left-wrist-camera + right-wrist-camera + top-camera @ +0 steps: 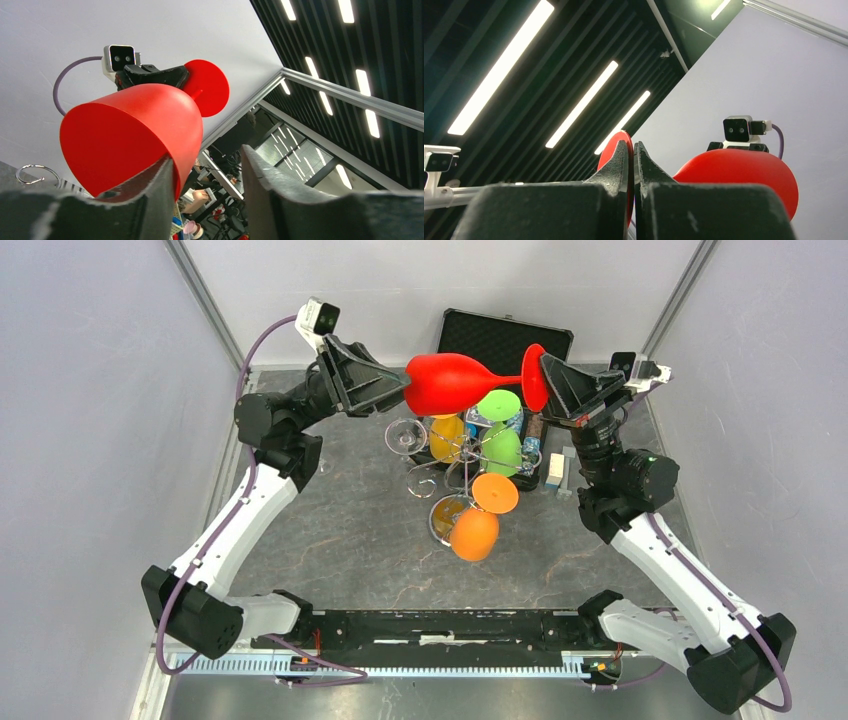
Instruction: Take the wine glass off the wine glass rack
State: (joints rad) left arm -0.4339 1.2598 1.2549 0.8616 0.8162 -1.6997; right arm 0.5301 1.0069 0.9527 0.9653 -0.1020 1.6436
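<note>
A red wine glass (450,383) hangs level in the air above the chrome wire rack (462,455), clear of it. My right gripper (545,378) is shut on the edge of its round foot (611,150); the bowl (739,172) shows beyond. My left gripper (405,388) is at the bowl's mouth with its jaws apart. In the left wrist view one finger (145,200) lies against the inside of the red rim (130,135) and the other finger stands off outside it. The left gripper (207,170) grips nothing.
On the rack hang an orange glass (474,533), a green glass (503,447), a yellow glass (446,437) and a clear glass (404,434). An open black case (505,337) lies behind. Small blocks (556,472) sit right of the rack.
</note>
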